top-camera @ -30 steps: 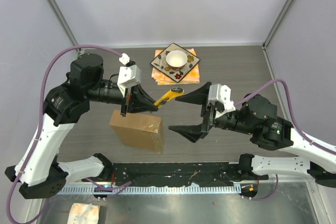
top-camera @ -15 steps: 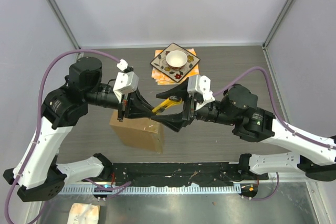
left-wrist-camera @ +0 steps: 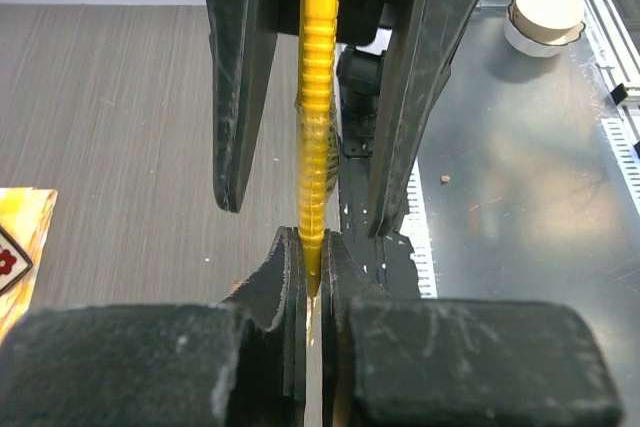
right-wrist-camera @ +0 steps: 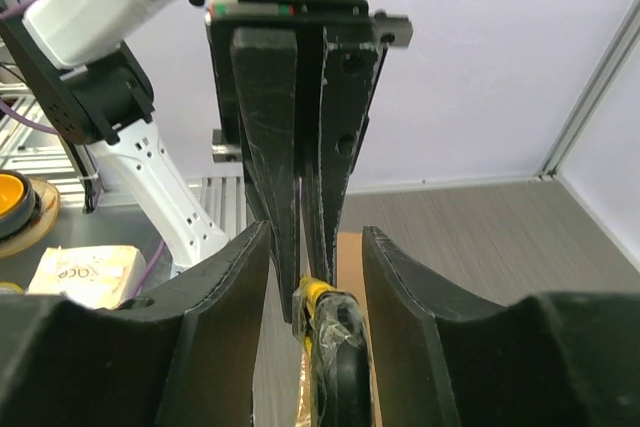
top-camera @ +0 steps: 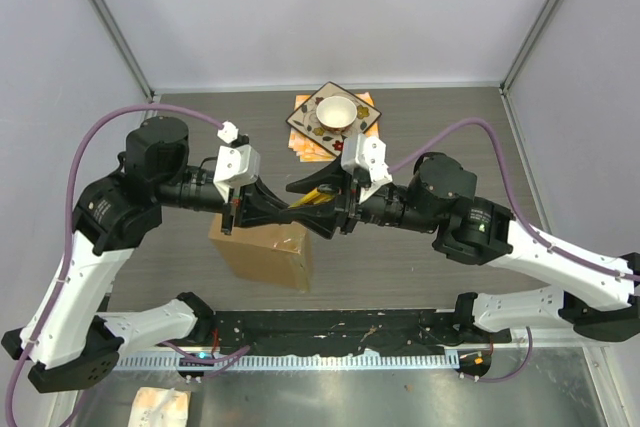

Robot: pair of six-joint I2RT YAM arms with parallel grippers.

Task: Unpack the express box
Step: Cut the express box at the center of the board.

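Note:
The express box is a plain brown cardboard box on the table below both grippers, closed as far as I can see. My left gripper is shut on the tail of a yellow utility knife held in the air above the box; the left wrist view shows its jaws pinching the ribbed yellow handle. My right gripper faces it from the right. Its fingers straddle the knife's black, film-wrapped end with a narrow gap on each side. A sliver of the box shows beyond.
An orange-patterned square plate with a white bowl sits at the back centre, on orange paper. A metal shelf runs along the near edge with bowls and a small packet on it.
My right arm has swung left to the knife, and its jaws have narrowed from wide open to a close straddle of the free end. The left gripper has kept hold, shifting slightly.

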